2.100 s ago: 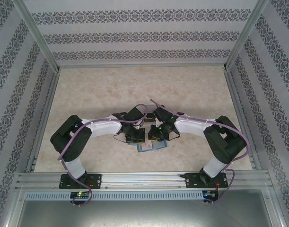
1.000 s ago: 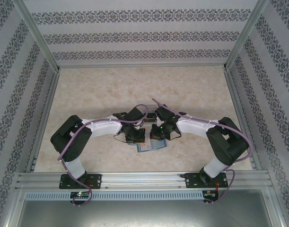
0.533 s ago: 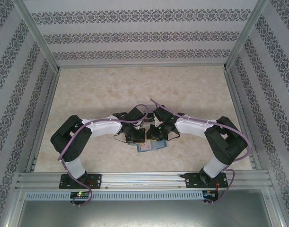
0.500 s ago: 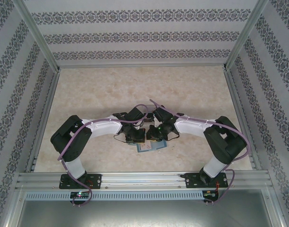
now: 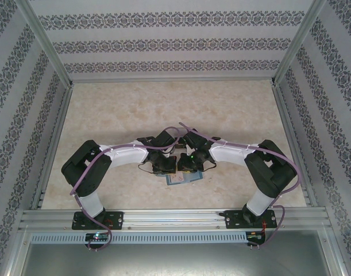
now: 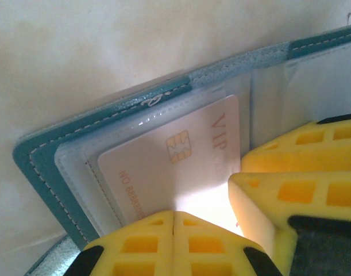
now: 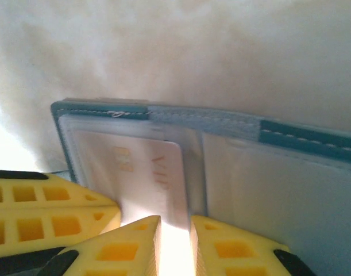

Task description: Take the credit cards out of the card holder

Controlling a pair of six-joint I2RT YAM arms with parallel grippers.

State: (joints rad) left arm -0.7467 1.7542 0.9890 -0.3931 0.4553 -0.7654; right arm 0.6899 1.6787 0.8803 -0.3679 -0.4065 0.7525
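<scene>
Right wrist view: right gripper (image 7: 175,241) jaws have just cracked slightly apart at the near edge of the pale VIP credit card (image 7: 155,172), which still sits in a clear pocket of the card holder (image 7: 100,109) lying open on the desk (image 5: 164,103). Left gripper (image 6: 174,241) stays closed tight, tips at the same card. Likely a re-grip, so no card is out yet.

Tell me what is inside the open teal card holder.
In the card holder, a clear sleeve holds one pale credit card with a gold chip and VIP lettering. Yellow claw fingers cover its lower edge, and any cards tucked beneath it cannot be seen.
</scene>
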